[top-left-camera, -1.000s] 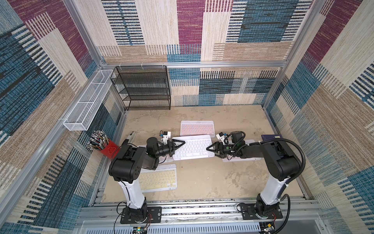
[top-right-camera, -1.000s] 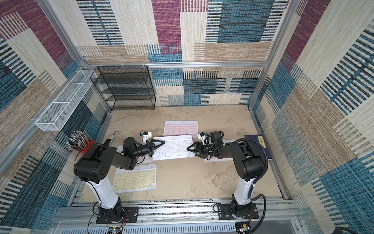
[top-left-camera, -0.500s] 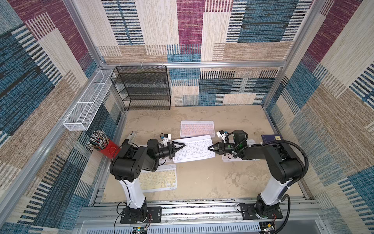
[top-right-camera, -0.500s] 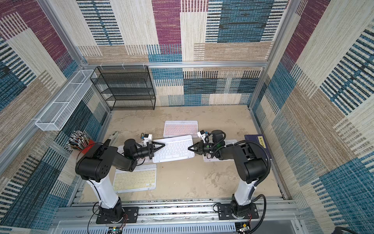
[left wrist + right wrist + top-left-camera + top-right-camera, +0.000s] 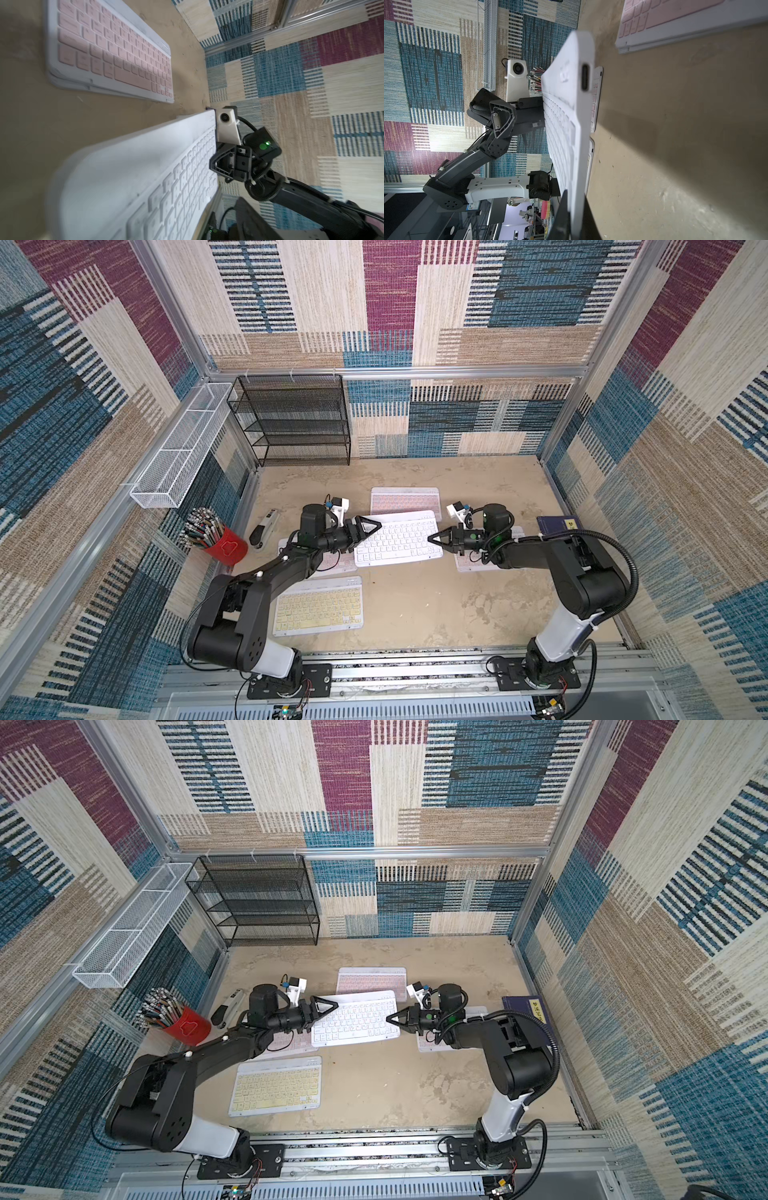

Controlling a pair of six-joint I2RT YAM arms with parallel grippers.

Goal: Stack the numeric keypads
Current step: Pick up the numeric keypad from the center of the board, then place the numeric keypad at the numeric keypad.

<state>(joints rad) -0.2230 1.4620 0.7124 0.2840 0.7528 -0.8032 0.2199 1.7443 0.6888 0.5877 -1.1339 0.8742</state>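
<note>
A white-keyed keypad (image 5: 397, 541) hangs tilted above the table's middle. My right gripper (image 5: 432, 538) is shut on its right edge; the right wrist view shows both fingers clamping that thin edge (image 5: 573, 216). At the keypad's left edge my left gripper (image 5: 368, 533) stands open, its fingers spread above and below the edge. A pink keypad (image 5: 405, 499) lies behind, topping a small pile (image 5: 112, 54). Another pink keypad (image 5: 332, 562) lies under the left arm, and a third (image 5: 473, 562) under the right wrist. A yellow keypad (image 5: 318, 610) lies at the front left.
A dark blue book (image 5: 559, 524) lies by the right wall. A stapler (image 5: 264, 529) and a red cup of pens (image 5: 226, 549) stand at the left. A black mesh shelf (image 5: 297, 420) fills the back left corner, with a white wire basket (image 5: 183, 448) on the left wall.
My right gripper shut on the white keypad's right edge. My left gripper, which was closed on the left edge, has opened its jaws.
</note>
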